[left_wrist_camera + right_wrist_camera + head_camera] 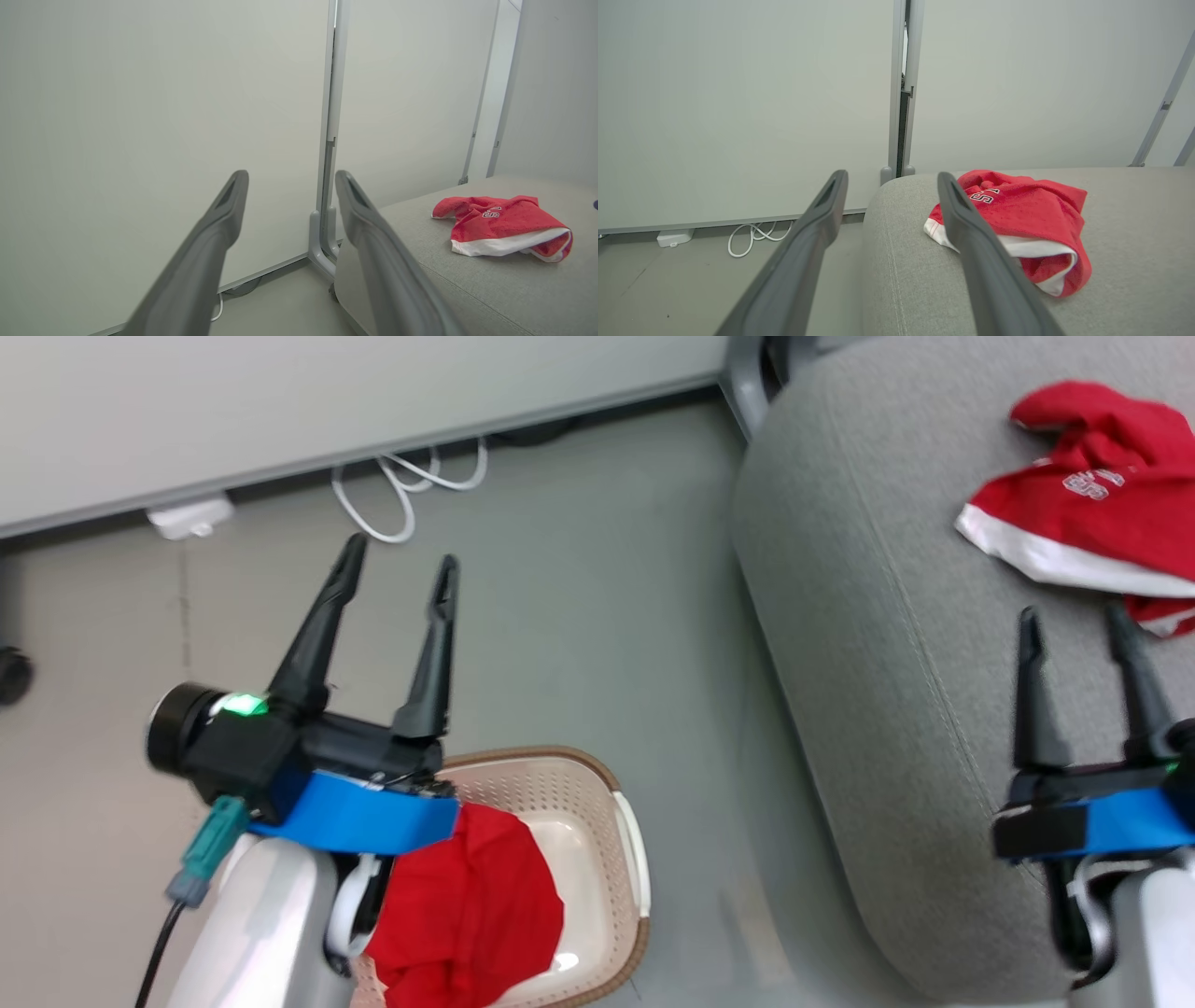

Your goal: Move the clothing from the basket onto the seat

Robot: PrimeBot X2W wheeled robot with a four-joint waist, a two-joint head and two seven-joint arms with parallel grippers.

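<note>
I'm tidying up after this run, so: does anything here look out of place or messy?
Nothing damaged or spilled. The lettered red garment lies crumpled on the seat rather than flat, the second red garment is heaped in the basket, and a white cable loops loose on the floor by the wall.

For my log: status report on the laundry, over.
Left gripper, right gripper open, empty. One red garment on seat, other garment in basket. White cable by wall, off route.
</note>
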